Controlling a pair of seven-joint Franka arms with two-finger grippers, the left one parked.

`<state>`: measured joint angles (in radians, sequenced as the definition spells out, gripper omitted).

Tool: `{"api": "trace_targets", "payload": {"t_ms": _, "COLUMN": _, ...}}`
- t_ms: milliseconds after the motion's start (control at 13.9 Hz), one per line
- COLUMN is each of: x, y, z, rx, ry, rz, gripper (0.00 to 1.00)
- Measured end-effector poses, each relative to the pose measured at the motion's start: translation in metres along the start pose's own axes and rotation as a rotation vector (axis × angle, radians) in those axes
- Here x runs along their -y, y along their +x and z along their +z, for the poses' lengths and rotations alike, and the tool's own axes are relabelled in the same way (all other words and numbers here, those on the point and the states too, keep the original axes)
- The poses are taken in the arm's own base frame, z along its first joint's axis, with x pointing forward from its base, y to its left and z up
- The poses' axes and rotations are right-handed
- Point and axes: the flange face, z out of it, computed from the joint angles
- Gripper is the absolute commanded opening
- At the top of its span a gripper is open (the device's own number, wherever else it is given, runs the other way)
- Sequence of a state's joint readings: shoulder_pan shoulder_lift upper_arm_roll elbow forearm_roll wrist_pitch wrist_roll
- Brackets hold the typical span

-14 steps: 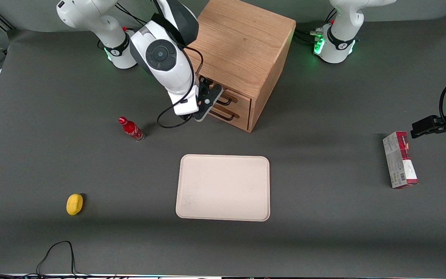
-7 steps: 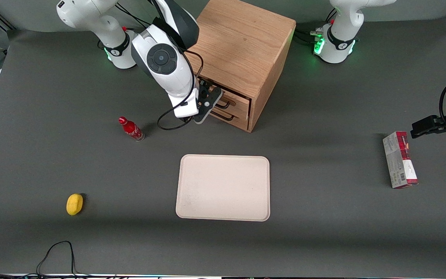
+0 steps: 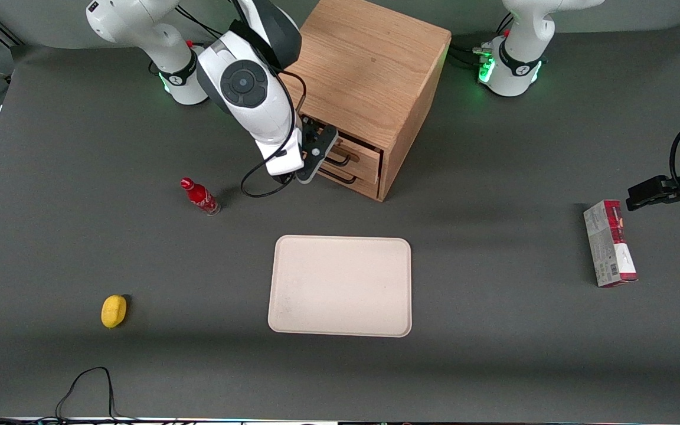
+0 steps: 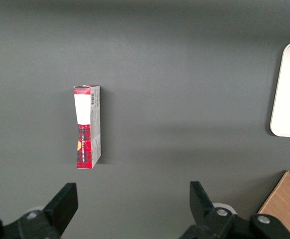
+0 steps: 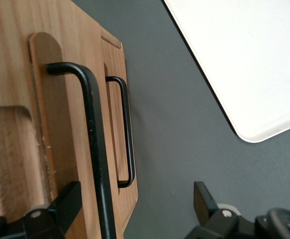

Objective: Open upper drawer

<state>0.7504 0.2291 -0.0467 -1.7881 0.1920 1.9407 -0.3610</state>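
Observation:
The wooden cabinet (image 3: 369, 71) stands on the dark table farther from the front camera than the tray. Its upper drawer (image 3: 365, 153) looks shut, with the lower drawer front (image 3: 359, 178) beneath it. My right gripper (image 3: 318, 152) is right in front of the upper drawer and is open. In the right wrist view, the upper drawer's thin black handle (image 5: 94, 149) passes between the gripper's (image 5: 135, 196) two spread fingers (image 5: 67, 204) and neither finger touches it. The lower drawer's handle (image 5: 127, 134) shows beside it.
A cream tray (image 3: 340, 286) lies nearer the front camera than the cabinet and also shows as the tray (image 5: 244, 59) at the wrist. A red bottle (image 3: 200, 197) stands close to my arm. A yellow object (image 3: 114, 310) lies toward the working arm's end and a red-and-white box (image 3: 610, 243) toward the parked arm's end.
My gripper has kept its place at the upper drawer's front and stayed open. The drawers and cabinet have not visibly moved.

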Motion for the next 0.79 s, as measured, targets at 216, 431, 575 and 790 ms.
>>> {"api": "trace_targets", "payload": {"t_ms": 216, "x": 0.0, "y": 0.0, "z": 0.002, "rx": 0.003, "ry": 0.001, "rz": -0.003, "gripper": 1.0}}
{"api": "trace_targets", "payload": {"t_ms": 431, "x": -0.003, "y": 0.002, "z": 0.01, "rx": 0.009, "ry": 0.001, "rz": 0.0, "gripper": 1.0}}
{"api": "trace_targets", "payload": {"t_ms": 575, "x": -0.005, "y": 0.003, "z": 0.016, "rx": 0.012, "ry": 0.0, "rz": 0.002, "gripper": 1.0}}
{"api": "trace_targets", "payload": {"t_ms": 790, "x": -0.008, "y": 0.004, "z": 0.018, "rx": 0.012, "ry": 0.0, "rz": 0.007, "gripper": 1.0}}
